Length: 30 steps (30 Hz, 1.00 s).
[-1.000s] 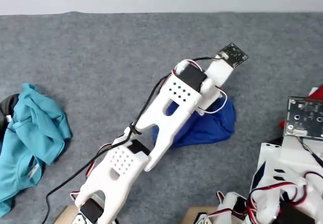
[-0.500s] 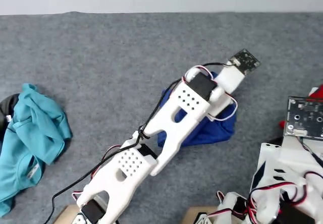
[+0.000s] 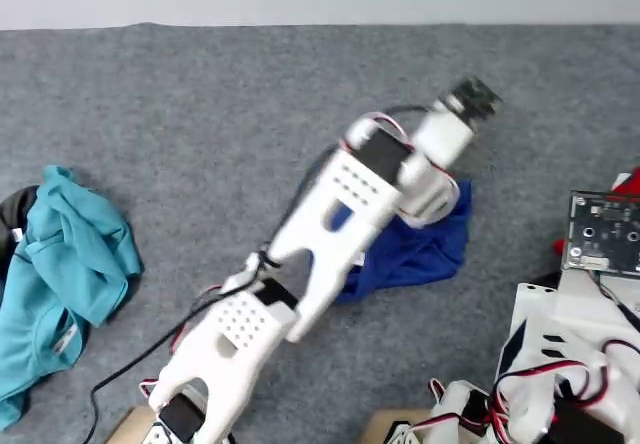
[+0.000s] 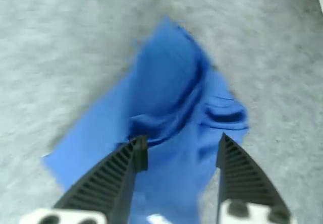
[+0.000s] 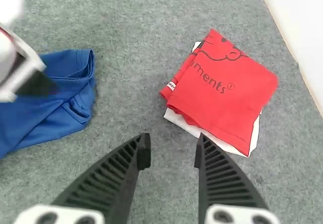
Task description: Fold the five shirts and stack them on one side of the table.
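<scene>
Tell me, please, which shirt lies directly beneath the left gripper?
The blue shirt, rumpled under the left gripper; the teal shirt lies far off, the red shirt folded apart.

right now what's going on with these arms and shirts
The left arm hangs over the blue shirt mid-table, jaws open. The right arm holds open jaws above the carpet, near a folded red shirt stacked on a white one. A teal shirt lies unfolded at the opposite side.
</scene>
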### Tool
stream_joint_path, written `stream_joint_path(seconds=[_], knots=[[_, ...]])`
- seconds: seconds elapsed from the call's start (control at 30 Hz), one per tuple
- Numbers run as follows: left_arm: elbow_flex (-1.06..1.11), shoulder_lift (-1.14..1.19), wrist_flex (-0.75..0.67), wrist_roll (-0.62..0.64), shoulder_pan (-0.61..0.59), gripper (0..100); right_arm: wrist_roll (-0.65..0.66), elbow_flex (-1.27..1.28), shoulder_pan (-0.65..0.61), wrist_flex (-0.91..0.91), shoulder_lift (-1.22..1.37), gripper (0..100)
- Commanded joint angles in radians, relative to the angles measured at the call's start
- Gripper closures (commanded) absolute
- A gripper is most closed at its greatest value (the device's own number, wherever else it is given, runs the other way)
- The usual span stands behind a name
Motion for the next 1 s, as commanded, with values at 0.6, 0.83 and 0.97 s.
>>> stream_joint_path(seconds=[0.6, 0.83, 0.97], knots=[[0.460, -0.149, -0.043, -0.101, -0.041, 99, 0.011, -0.005, 0.013, 0.036, -0.002, 84.3], [0.424, -0.178, 0.006, -0.008, 0.196, 99, 0.009, -0.005, 0.016, 0.036, -0.002, 84.4], [0.406, -0.212, 0.020, -0.006, 0.201, 99, 0.009, -0.005, 0.018, 0.038, -0.002, 84.4]])
